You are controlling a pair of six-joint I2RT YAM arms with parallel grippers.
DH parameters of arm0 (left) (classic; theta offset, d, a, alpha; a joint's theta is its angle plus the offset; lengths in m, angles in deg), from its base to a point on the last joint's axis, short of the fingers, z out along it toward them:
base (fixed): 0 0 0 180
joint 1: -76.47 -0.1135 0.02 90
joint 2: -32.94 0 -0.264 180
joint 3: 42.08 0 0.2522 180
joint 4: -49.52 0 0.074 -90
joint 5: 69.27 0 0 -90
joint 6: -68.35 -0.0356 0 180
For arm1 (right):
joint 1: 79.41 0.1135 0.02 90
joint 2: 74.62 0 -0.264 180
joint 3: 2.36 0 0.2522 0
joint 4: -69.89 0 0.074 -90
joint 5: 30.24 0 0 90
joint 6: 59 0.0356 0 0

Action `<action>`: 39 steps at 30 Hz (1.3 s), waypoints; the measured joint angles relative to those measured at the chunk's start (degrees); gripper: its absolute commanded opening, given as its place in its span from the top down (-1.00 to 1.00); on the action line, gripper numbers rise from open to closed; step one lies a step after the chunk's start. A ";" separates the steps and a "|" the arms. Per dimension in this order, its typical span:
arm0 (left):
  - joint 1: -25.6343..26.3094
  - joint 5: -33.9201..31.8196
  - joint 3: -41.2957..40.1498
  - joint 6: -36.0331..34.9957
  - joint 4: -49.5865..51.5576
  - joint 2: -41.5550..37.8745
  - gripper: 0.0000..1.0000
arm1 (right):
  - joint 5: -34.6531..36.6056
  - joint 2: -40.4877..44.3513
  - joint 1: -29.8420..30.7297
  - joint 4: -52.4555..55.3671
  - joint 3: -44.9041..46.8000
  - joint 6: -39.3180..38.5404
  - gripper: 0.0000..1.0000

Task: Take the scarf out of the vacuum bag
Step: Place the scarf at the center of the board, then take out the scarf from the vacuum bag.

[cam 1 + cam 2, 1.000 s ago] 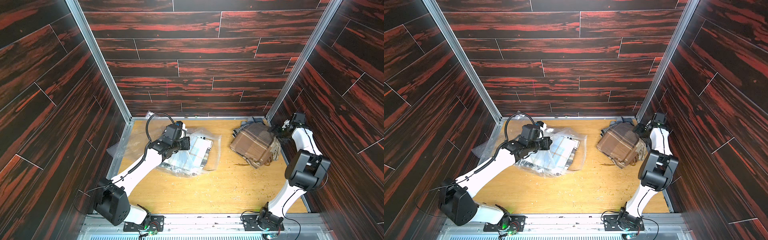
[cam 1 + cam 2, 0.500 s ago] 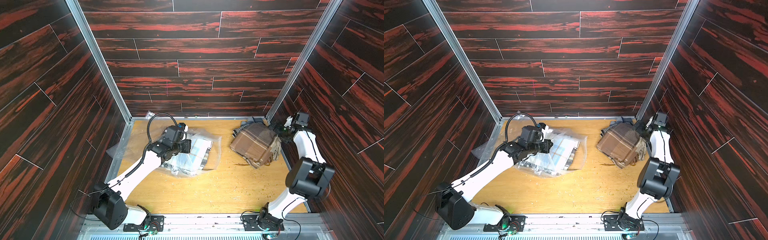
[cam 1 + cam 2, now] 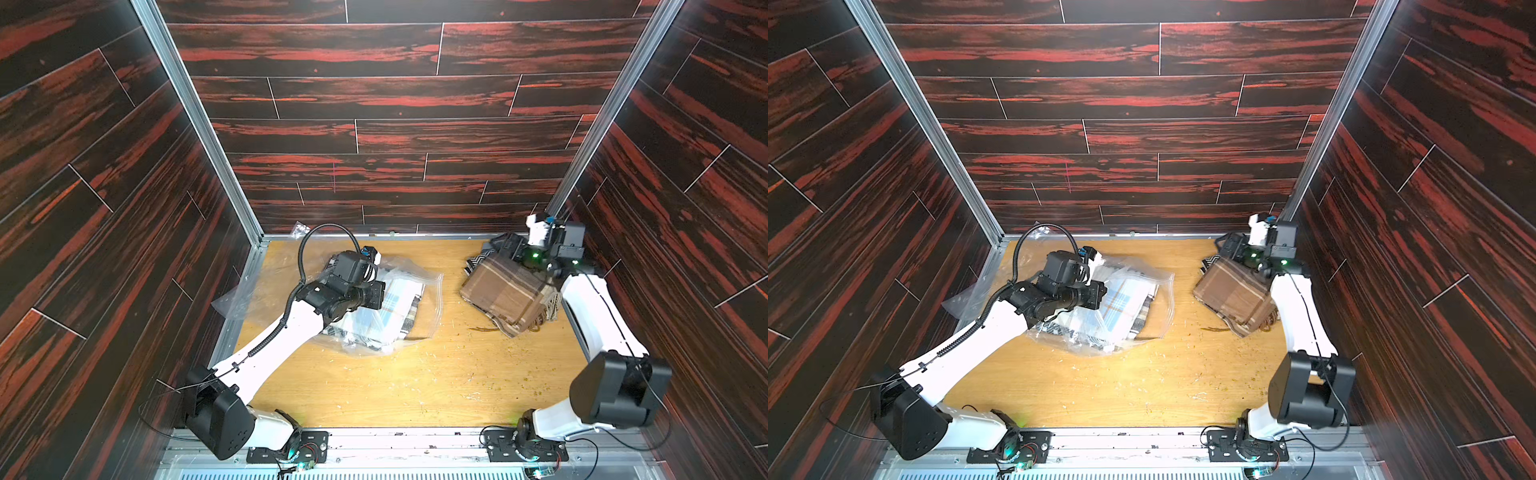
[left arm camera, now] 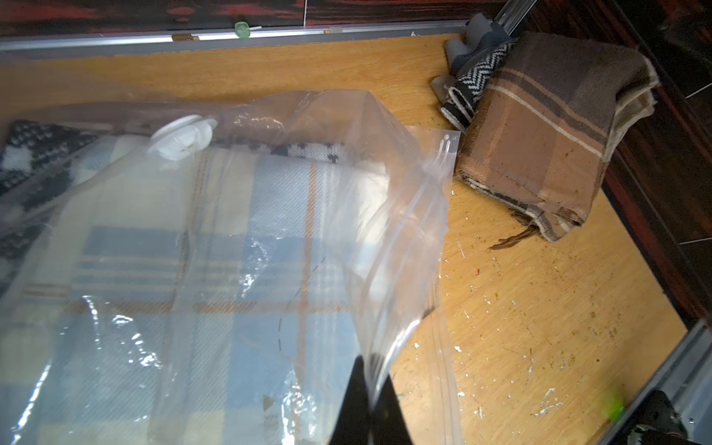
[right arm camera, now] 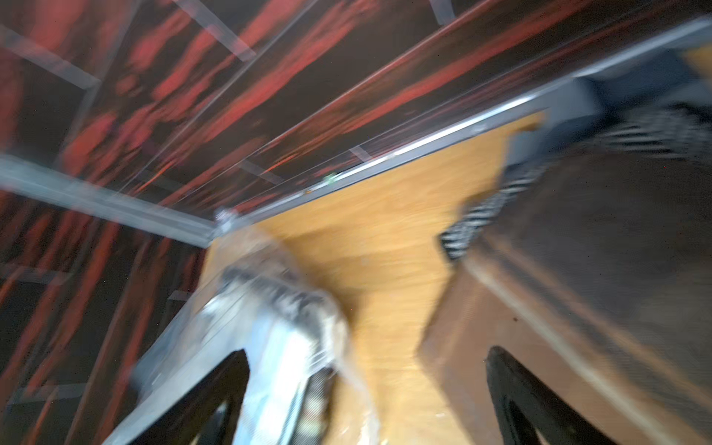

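A large crinkly clear plastic vacuum bag (image 3: 428, 291) (image 3: 1158, 299) lies on the light wooden table (image 3: 374, 386), left of centre and towards the far wall. Inside it is a folded pale blue and cream plaid scarf (image 4: 239, 246) (image 3: 395, 307), with a black-and-white knitted cloth (image 4: 38, 146) beside it, also in the bag. The bag's round white valve disc (image 4: 181, 136) sits on the top sheet above the scarf.

The left gripper (image 4: 370, 375) is over the bag. Its dark fingers (image 4: 346, 416) are pressed together on a fold of the clear plastic close to the zip-seal edge (image 4: 439, 215). That sheet rises off the scarf towards them.

A folded brown plaid scarf with pale stripes (image 3: 503, 291) (image 3: 1233, 295) (image 4: 539, 135) lies outside the bag, near the far right corner of the table. It rests partly on a black-and-white zigzag cloth (image 4: 474, 84). Its fringe trails onto the table on the near side.

The right gripper (image 5: 366, 350) is at that corner, above the far end of the brown scarf. The right wrist view is blurred, yet it shows the fingers (image 5: 501, 370) spread wide with nothing between them.

The empty left end of the bag (image 3: 237, 299) leans against the left wall. Small pale crumbs are scattered over the table.
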State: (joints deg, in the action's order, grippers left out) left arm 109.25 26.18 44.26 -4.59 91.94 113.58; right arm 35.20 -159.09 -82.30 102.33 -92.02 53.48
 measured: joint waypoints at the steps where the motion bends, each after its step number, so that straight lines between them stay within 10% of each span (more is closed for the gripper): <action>1: 0.04 -0.46 0.24 -0.31 0.50 0.00 1.00 | -1.90 1.51 1.09 -1.40 2.12 0.46 -0.97; 17: 1.01 -3.04 1.92 -3.61 6.60 0.00 1.00 | -18.38 7.37 15.12 -26.53 31.63 9.27 -0.95; 39: 6.47 -5.55 -4.35 5.25 -1.25 -0.20 1.00 | -2.05 -12.85 33.73 -64.57 40.72 25.55 -0.58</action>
State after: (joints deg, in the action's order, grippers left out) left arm 115.72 20.63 39.91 0.66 90.70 113.38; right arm 33.14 -171.94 -48.58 37.77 -51.30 79.03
